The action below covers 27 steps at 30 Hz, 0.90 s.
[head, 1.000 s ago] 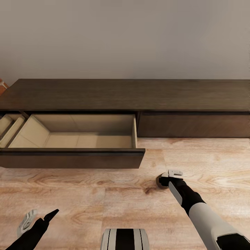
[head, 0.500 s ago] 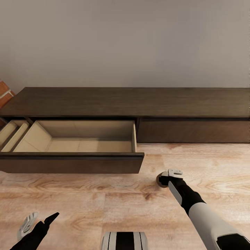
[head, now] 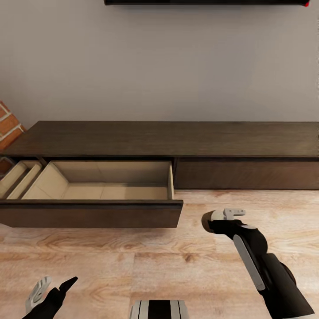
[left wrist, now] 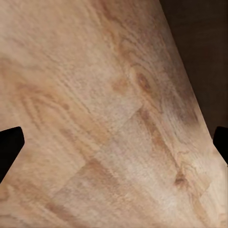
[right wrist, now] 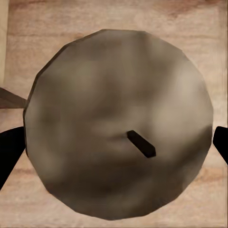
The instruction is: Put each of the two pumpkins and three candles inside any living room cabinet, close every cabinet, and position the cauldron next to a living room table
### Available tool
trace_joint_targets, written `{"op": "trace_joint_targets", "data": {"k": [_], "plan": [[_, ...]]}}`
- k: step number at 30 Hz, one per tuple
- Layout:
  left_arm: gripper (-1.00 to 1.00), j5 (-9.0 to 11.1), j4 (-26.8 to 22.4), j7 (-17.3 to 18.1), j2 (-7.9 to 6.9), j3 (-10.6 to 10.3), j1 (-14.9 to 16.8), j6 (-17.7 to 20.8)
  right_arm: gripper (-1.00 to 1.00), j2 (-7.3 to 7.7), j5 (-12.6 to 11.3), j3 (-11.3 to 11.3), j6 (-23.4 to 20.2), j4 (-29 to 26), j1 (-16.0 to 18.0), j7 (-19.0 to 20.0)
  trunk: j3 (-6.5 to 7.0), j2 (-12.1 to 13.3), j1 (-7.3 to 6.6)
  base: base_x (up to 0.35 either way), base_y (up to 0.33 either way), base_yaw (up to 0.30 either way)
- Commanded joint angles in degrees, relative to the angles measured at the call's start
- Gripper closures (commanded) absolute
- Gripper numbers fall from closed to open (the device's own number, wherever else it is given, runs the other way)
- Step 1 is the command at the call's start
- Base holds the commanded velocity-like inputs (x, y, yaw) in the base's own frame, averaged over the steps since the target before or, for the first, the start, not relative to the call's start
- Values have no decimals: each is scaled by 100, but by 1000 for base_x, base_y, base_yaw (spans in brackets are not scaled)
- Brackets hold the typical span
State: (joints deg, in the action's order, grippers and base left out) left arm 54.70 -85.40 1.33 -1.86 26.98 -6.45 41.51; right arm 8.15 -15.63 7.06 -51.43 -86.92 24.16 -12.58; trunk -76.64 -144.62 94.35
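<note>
Head view: right gripper (head: 212,220) pinches a candle (right wrist: 118,123) at 3 o'clock of the cabinet's (head: 177,139) open drawer (head: 88,212); left gripper (head: 52,288) spread.

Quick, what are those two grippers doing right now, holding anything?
Left gripper: open, holding nothing, above the wooden floor.
Right gripper: shut on a candle, carried above the floor in front of the cabinet.

Head camera tilts up: the cabinet (head: 168,139) and its open drawer (head: 95,206) sit lower in frame, brick wall (head: 9,126) and a dark wall-mounted edge (head: 204,2) come into view. Right gripper (head: 212,220) rises with the candle (head: 206,220) clamped, arm more extended and turned. Left gripper (head: 53,285) drops slightly in frame, fingers spread.
</note>
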Motion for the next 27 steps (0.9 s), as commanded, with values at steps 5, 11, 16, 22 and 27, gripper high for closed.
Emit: {"op": "trace_joint_targets", "data": {"k": [5,11,16,22,27], "plan": [[-100,-60,6,25,1,-17,-33,5,100,40,-63,-149,-224,-417,-181,-54,108,6,-13,0,0,0],[-100,-165,-69,27,-7,-49,-163,-5,100,41,-66,-728,-163,-539,-234,15,241,14,-28,0,0,0],[-100,-182,-78,25,-7,-101,-185,-10,100,51,-71,-870,139,-561,-164,70,352,20,-41,0,0,0],[-100,-263,-61,5,-7,-325,-190,-13,100,63,-72,-1143,631,-565,-89,1184,485,28,-57,0,0,0],[-100,-273,-39,13,-19,-369,-191,-146,100,131,-72,-1430,742,-565,-83,1617,596,35,-70,0,0,0]]}}
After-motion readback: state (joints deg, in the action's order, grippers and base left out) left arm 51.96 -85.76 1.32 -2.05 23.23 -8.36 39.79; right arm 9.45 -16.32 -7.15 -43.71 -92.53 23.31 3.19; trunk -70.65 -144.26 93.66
